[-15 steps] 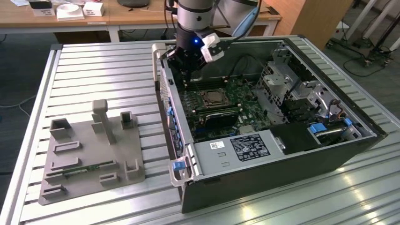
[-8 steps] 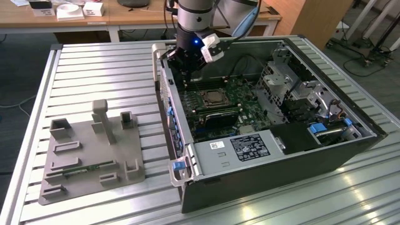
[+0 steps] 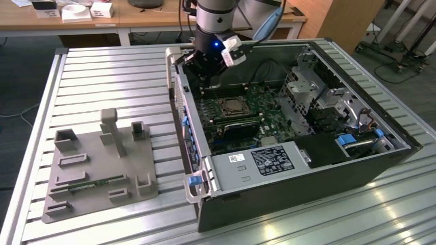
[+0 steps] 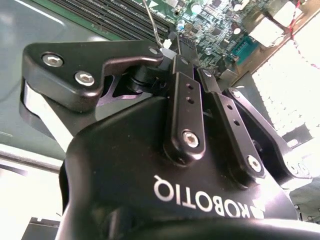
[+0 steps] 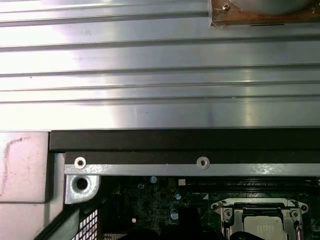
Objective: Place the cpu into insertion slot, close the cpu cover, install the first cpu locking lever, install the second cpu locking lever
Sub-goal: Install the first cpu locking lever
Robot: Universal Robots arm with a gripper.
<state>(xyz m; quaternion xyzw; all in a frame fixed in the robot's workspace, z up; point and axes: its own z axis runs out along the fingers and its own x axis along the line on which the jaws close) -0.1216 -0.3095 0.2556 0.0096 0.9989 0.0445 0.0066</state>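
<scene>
Fingers (image 4: 181, 70) of black gripper (image 3: 203, 84) pressed together, low inside open black computer case (image 3: 354, 173), near the socket. Silvery-tan square cpu (image 5: 265, 228) seated in silver-rimmed insertion slot (image 3: 221, 108); thin silvery cpu cover (image 5: 255, 203) lies flat around it. Case on ribbed metal surface (image 3: 109, 66).

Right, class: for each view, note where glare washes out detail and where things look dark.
Exterior view: even room light, glare on the slatted table. First wrist view: the table glares pale, while the cpu sits in dimmer light. Second wrist view: the gripper is dark and close, the circuit board behind it brighter, and a white patch beside it is blown out.
</scene>
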